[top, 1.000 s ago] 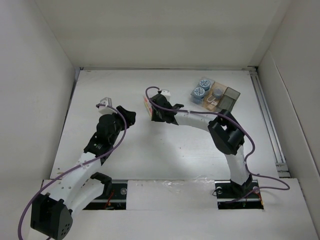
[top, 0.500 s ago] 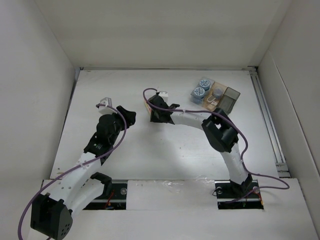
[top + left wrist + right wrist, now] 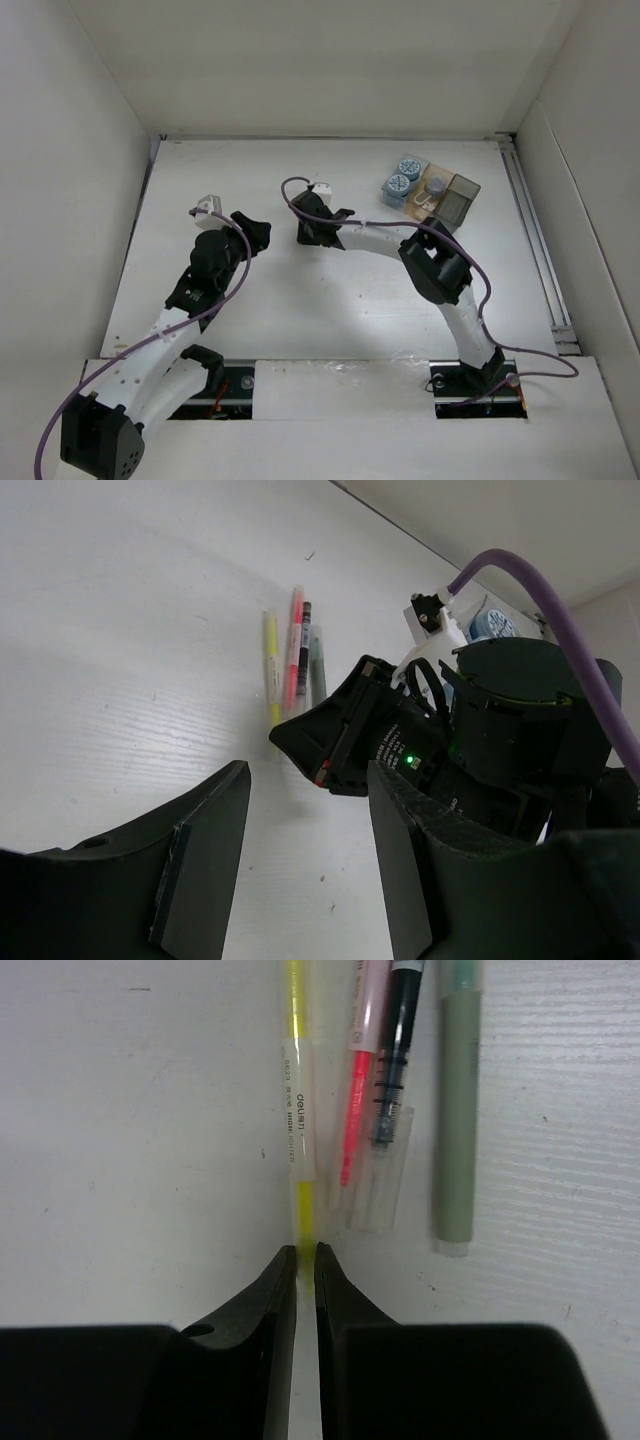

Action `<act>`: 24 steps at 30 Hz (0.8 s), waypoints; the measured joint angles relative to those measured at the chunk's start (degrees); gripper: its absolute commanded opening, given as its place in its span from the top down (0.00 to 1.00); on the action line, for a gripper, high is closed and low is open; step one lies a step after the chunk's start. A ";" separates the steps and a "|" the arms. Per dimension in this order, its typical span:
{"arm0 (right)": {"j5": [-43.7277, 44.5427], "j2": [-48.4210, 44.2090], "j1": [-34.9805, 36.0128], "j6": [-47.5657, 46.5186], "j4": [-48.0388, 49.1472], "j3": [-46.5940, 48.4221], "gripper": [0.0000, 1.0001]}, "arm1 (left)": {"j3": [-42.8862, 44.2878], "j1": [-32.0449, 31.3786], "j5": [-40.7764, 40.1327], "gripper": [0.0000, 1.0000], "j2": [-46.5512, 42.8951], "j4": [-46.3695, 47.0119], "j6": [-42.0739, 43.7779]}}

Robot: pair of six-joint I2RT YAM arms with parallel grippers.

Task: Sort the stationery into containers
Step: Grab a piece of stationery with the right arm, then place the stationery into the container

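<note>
Within right gripper (tip only): yellow stick

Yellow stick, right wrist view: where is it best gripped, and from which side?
Its near end, from above, jaws across the thin barrel: the yellow stick lies flat on the table, outermost in the row, that end poking past the pink stick. The right gripper pinches there.

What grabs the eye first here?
The right gripper, in the middle of the workspace, pinches one end of the yellow stick, which lies in a row with a pink stick, a dark pen and a grey stick. Far right, the tray already holds two patterned discs.
</note>
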 measured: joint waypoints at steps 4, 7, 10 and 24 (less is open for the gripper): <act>0.11 -0.13 1.01 0.00 1.14 -0.63 0.95 | 0.02 0.02 -0.11 0.53 -0.24 0.00 -0.02; -0.44 -1.68 1.92 0.17 1.79 -2.97 0.96 | 0.00 0.00 -0.13 0.53 -0.24 -0.15 -0.02; -1.36 -4.83 2.78 0.46 1.53 -6.82 0.96 | 0.00 0.02 -0.33 0.52 -0.24 -0.17 -0.02; -0.04 -36.30 -13.29 5.31 4.61 -23.37 0.97 | 0.02 0.02 0.22 0.53 5.66 -0.55 -0.04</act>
